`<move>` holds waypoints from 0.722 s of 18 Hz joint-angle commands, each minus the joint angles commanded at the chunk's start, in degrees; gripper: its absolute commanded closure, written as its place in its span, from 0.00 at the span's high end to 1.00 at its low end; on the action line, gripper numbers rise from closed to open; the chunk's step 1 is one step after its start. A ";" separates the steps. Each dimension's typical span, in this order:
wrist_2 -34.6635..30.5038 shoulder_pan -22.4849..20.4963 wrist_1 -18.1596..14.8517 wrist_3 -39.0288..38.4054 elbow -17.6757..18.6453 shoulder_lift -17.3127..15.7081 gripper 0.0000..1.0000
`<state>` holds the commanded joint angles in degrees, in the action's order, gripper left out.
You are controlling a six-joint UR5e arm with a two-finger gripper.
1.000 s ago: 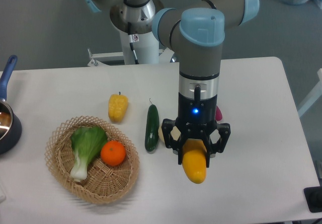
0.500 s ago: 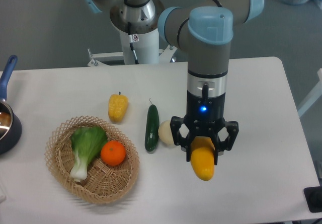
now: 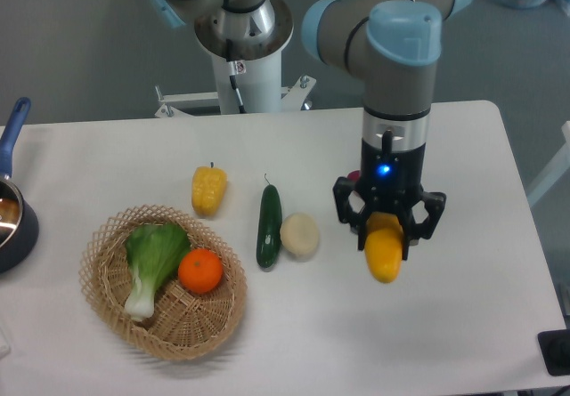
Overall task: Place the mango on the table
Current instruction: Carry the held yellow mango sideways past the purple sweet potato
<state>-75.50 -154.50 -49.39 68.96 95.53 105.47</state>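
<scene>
The claw [image 3: 387, 229] is pinching the mango [image 3: 384, 252] by its upper end, so the fruit hangs below the 2 black fingers with most of its yellow-orange body showing. Its long axis looks close to vertical, leaning slightly toward the camera, with the lower tip aimed at the tabletop [image 3: 481, 173].

That is the relation the next move turns on: the mango lies straight under the claw, and the open white surface lies straight under the mango. The tip hangs well clear of the surface. The spot beneath appears free of other produce. The pale round vegetable [image 3: 299, 235] sits to the left, apart from the mango, and the dark green cucumber [image 3: 269, 225] lies beyond it. The yellow bell pepper [image 3: 208, 189] and the wicker basket [image 3: 107, 245] with its orange [image 3: 200, 271] and bok choy [image 3: 151, 262] are well off to the left.

Since the fruit is elongated and held end-on, I judge it will tip onto its side once released.
</scene>
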 joint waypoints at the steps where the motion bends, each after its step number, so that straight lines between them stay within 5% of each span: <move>1: -0.17 -1.14 0.00 2.47 0.88 0.09 0.32; 9: -0.53 -9.76 -0.18 12.59 5.11 3.07 0.32; 13: -6.31 -10.91 0.70 22.51 6.60 5.97 0.32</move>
<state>-81.80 -165.41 -48.69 91.47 102.13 111.44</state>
